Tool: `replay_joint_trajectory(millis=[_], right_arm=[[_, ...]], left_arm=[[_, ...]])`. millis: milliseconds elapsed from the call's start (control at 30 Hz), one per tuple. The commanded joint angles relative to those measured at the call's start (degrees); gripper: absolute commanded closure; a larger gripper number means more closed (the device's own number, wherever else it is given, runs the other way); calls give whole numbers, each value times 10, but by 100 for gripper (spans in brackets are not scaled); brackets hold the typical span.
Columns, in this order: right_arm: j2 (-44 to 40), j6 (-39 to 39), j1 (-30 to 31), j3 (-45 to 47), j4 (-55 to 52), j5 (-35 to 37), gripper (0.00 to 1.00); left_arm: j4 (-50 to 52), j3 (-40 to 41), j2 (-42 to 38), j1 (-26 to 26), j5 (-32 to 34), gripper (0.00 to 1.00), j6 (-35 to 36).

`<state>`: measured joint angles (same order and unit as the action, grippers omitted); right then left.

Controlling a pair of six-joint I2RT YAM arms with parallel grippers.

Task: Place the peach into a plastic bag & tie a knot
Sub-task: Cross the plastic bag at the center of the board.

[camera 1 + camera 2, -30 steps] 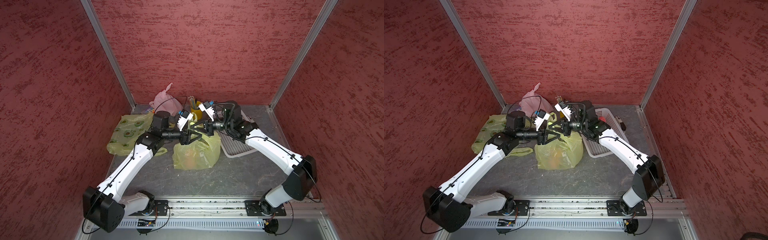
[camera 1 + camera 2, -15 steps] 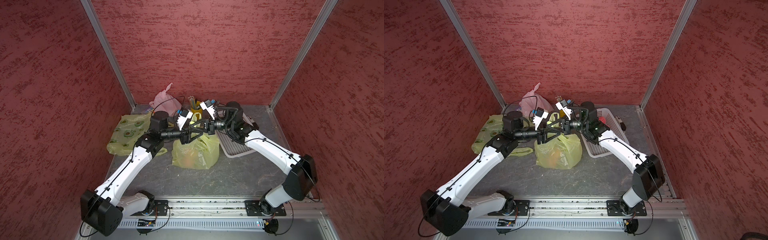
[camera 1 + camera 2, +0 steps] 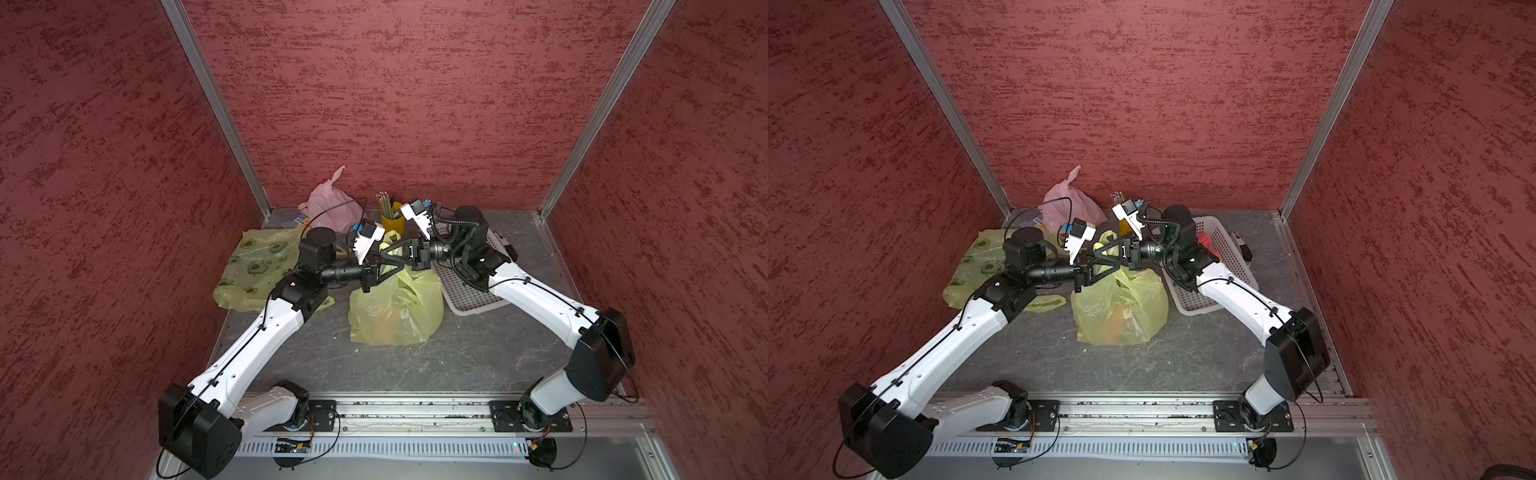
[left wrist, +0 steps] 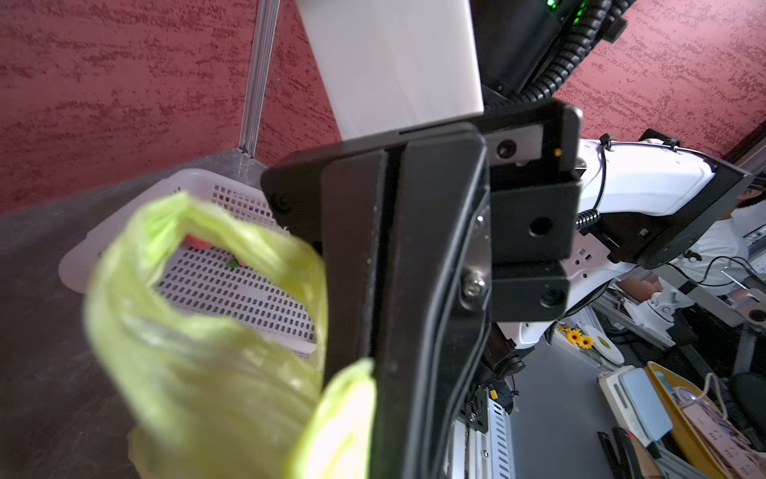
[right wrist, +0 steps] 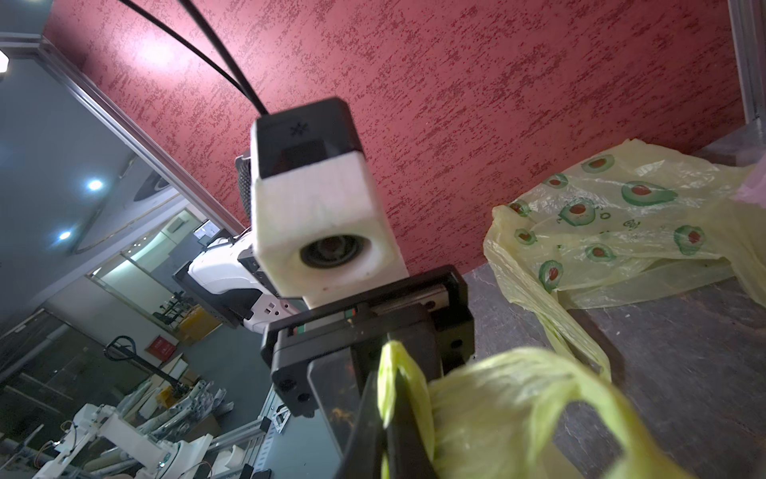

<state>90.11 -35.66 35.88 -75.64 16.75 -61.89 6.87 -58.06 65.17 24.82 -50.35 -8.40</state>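
Gripping one yellow bag (image 3: 409,309) — one peach (image 3: 384,329) inside — are left tool (image 3: 397,268) and right tool (image 3: 384,250).

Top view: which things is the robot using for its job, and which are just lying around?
Using: yellow bag, peach inside it, left gripper, right gripper, both pinching the bag's top.
Lying about: avocado bag, pink bag, pencil cup, white basket.

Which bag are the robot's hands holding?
The plain yellow-green bag in the middle, something orange inside. The avocado-print bag lies flat; the pink bag sits behind.
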Motion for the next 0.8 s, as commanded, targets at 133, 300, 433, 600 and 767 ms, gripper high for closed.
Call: replay_joint_trajectory(millis=[133, 300, 433, 600, 767], right_arm=[[-2, 22, 0, -9, -47, -9, 99], [-56, 40, -49, -1, -92, 47, 63], [-84, 18, -95, -5, -130, 121, 47], [-35, -27, -87, -28, -133, 94, 37], [-6, -21, -61, -50, -144, 83, 30]], left_arm=[[-34, 6, -21, 5, 18, 100, 14], [-33, 13, -17, -1, 6, 100, 13], [-31, 11, -15, -2, -5, 100, 11], [-19, 1, -6, -2, -22, 100, 11], [-15, -4, 1, -2, -29, 100, 11]])
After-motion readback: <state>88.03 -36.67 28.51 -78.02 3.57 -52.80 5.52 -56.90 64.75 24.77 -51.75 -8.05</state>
